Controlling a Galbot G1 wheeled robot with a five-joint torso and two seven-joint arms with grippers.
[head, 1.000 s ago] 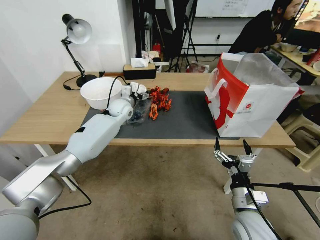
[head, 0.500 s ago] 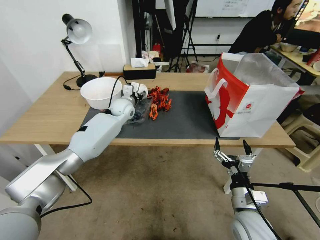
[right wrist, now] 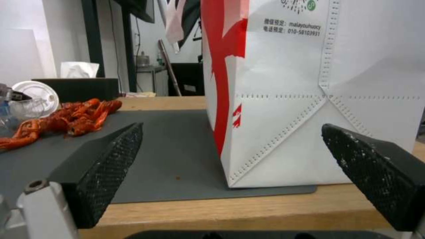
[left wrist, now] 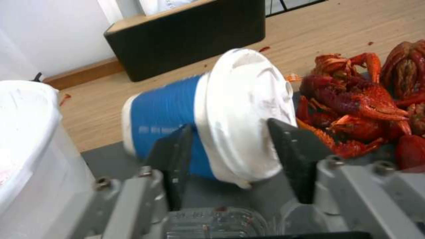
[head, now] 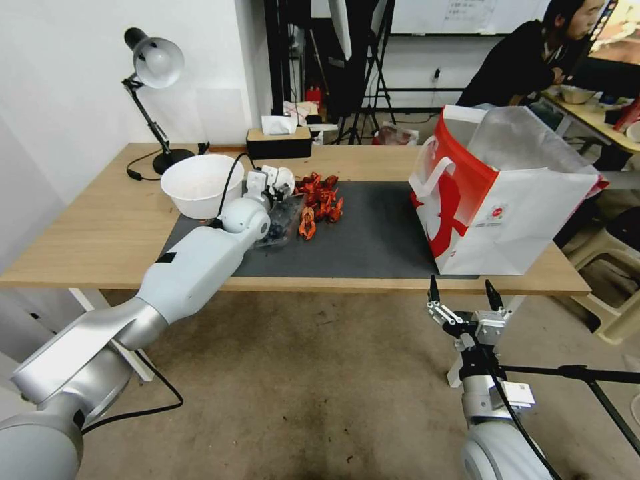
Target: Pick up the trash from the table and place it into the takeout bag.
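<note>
A blue-and-white cup [left wrist: 177, 109] with a white lid lies on its side at the back left of the dark mat [head: 373, 233]. My left gripper [left wrist: 234, 149] is half shut and closing, with one finger on each side of the cup's lid end [head: 281, 179]. A pile of red crayfish shells [head: 320, 197] lies just right of the cup. The red and white takeout bag [head: 507, 200] stands open at the right end of the table [head: 100, 220]. My right gripper [head: 463, 293] is held open just in front of the table's front edge, a little above the table top, facing the bag [right wrist: 310, 83].
A white bowl [head: 197, 183] stands left of the cup, close to my left wrist. A clear plastic tray [head: 280, 223] lies under the left forearm. A black tissue box [head: 279, 140] and a desk lamp [head: 157, 67] stand at the back.
My left arm has edged forward a little toward the cup. The cup, the bag and the right arm have not moved.
</note>
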